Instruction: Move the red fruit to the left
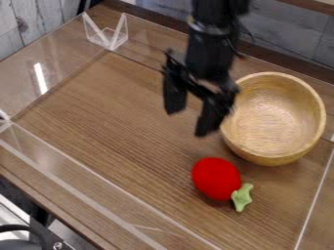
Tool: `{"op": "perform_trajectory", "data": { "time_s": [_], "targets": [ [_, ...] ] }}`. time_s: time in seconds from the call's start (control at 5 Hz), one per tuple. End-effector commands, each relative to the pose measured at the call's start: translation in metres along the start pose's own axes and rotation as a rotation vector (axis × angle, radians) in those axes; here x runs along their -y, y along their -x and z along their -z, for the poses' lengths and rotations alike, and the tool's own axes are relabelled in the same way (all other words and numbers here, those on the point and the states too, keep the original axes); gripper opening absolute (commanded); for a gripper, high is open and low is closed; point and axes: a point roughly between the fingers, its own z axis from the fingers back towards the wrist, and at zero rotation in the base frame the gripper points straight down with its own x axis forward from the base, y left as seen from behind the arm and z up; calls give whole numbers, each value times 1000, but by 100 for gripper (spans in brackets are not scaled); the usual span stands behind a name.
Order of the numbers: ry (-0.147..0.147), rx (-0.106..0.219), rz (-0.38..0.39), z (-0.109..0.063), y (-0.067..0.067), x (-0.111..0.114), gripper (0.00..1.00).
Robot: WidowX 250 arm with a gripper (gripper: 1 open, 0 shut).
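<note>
The small round bright-red toy fruit (pixel 217 178) lies on the brown wood-grain table (pixel 104 117), its light-green leafy stem (pixel 243 197) pointing toward the lower right, so its long axis runs diagonally; it sits just below the round tan wooden bowl (pixel 274 117). The black hand (pixel 190 109) hangs above and slightly left of the fruit, apart from it; its fingers are spread wide, pointing down, holding nothing.
</note>
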Motion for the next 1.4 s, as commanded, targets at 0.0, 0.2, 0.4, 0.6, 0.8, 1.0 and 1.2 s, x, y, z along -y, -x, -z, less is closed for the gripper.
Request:
{"op": "perform_trajectory", "data": {
  "time_s": [0.0,0.2,0.4,0.6,0.8,1.0,1.2],
  "targets": [
    [-30,67,89,-6,-1,29,100],
    [-45,86,146,3,0,56,100],
    [-69,101,301,22,-4,51,100],
    [-86,112,372,39,-9,43,100],
    [-92,133,328,38,-6,38,100],
    [-92,157,295,34,-3,35,100],
    [-93,176,322,36,-11,29,100]
  ]
}}
